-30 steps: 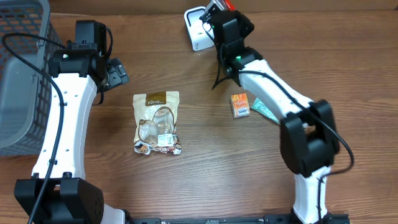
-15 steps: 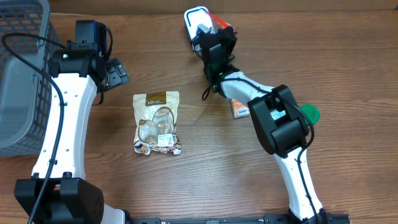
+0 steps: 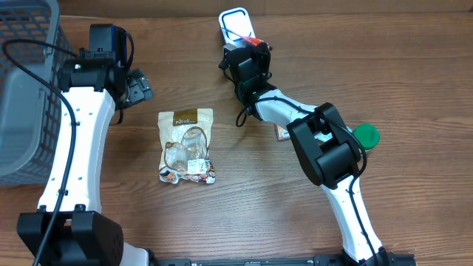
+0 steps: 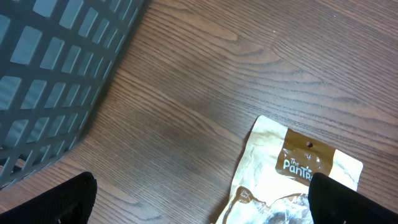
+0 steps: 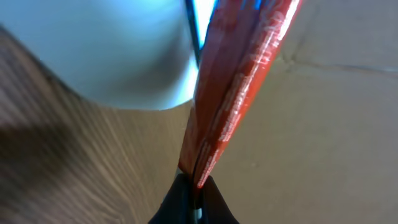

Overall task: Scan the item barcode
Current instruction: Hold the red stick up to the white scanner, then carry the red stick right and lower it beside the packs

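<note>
A brown wood-grain table (image 3: pixel 244 222) shows in every view. At the top centre of the overhead view, the right gripper (image 5: pixel 196 194) is pinched tight on a thin red packet (image 5: pixel 239 74). The packet's long axis runs out from the fingertips towards the white scanner (image 3: pixel 231 22) just beyond. The left gripper (image 3: pixel 137 87), jaws wide and empty, hangs at upper left above a snack bag (image 3: pixel 187 144), so the right arm is far nearer the scanner.
</note>
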Controlling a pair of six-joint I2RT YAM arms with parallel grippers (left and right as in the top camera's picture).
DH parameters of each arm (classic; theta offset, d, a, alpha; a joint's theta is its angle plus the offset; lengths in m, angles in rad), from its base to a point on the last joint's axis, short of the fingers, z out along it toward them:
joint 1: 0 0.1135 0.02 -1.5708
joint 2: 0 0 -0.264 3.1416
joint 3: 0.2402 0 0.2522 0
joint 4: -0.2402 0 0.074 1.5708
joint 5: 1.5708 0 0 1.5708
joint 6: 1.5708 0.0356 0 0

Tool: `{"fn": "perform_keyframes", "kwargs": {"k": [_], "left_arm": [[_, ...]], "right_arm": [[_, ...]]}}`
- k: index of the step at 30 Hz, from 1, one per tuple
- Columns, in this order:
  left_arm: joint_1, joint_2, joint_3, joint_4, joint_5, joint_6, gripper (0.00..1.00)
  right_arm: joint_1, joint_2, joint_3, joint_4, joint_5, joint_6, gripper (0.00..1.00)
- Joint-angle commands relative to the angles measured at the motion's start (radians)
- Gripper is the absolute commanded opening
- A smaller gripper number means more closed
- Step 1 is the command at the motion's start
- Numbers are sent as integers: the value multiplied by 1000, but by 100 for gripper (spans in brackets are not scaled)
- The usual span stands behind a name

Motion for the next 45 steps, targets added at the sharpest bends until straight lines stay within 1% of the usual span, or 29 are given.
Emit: {"fn": "perform_keyframes", "kwargs": {"k": [1, 3, 6, 8, 9, 13, 15, 18, 21, 27, 29, 31, 35, 38, 40, 42, 43, 44, 45], "left_arm": [[0, -9, 11, 1, 4, -4, 100], [0, -9, 11, 1, 4, -4, 100], [0, -9, 11, 1, 4, -4, 100], [0, -9, 11, 1, 4, -4, 100], [0, -9, 11, 1, 4, -4, 100], [0, -9, 11, 1, 4, -4, 100], [0, -9, 11, 1, 4, -4, 100], [0, -9, 11, 1, 4, -4, 100], [0, -9, 11, 1, 4, -4, 100], [0, -9, 11, 1, 4, -4, 100], [0, -9, 11, 1, 4, -4, 100], [0, -9, 11, 1, 4, -4, 100], [0, -9, 11, 1, 4, -4, 100], [0, -9, 11, 1, 4, -4, 100], [0, -9, 11, 1, 4, -4, 100], [0, -9, 11, 1, 4, -4, 100], [0, -9, 11, 1, 4, -4, 100], [0, -9, 11, 1, 4, -4, 100], [0, -9, 11, 1, 4, -4, 100]], "right_arm": [[-6, 12, 15, -2, 5, 0, 4], [-6, 12, 15, 19, 26, 0, 4], [-10, 12, 15, 123, 79, 35, 4], [-15, 12, 15, 156, 95, 34, 4], [-16, 12, 15, 149, 95, 34, 4], [-17, 12, 15, 31, 61, 39, 4], [-16, 12, 15, -23, 34, 69, 4], [-16, 12, 15, -24, 36, 95, 4], [-15, 3, 15, 9, 69, 98, 4], [-13, -124, 15, 11, 109, 203, 4], [-11, -178, 15, -25, 118, 260, 4], [-3, -240, 15, -108, 126, 338, 4], [16, -359, 15, -413, 133, 568, 4], [27, -446, 15, -726, 106, 850, 4], [26, -494, 15, -933, 10, 1052, 4], [18, -528, 15, -1122, -134, 1207, 4], [11, -536, 15, -1184, -191, 1255, 4], [0, -542, 15, -1270, -273, 1315, 4], [-26, -542, 14, -1396, -390, 1395, 4]]}}
